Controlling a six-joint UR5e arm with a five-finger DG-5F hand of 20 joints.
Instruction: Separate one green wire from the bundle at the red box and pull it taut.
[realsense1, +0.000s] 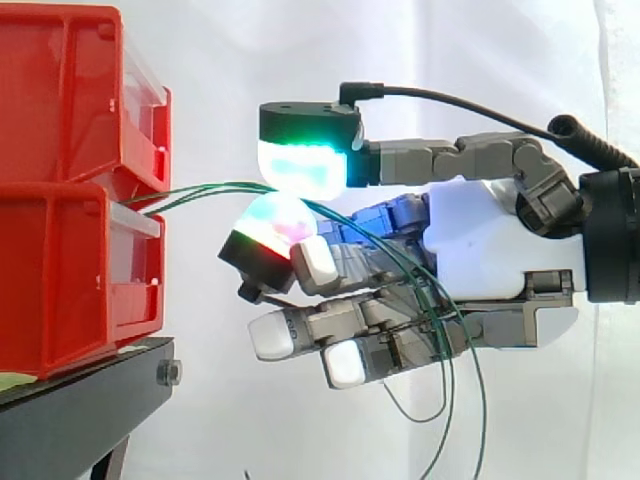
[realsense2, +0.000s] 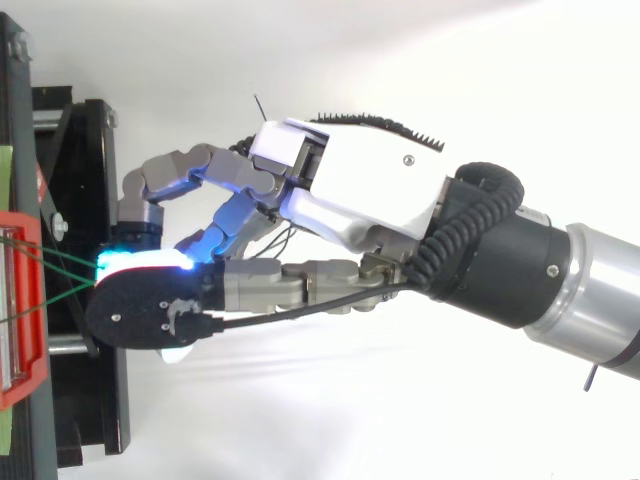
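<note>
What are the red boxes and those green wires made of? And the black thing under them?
The boxes: probably plastic, glossy red with moulded ribs. The wires: thin, bendy, green-coated, likely plastic over metal; the core isn't visible. The stand: looks like black painted metal, with a bolt in its edge.

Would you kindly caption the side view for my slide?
Robot hand pinching thin green wires between glowing pads, beside stacked red plastic bins.

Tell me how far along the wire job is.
Done: the robot hand is at the green wires by the red box. In hand: its pads pinch them, more than one it seems. Left: isolating one and pulling it taut; past the pinch they hang slack.
</note>
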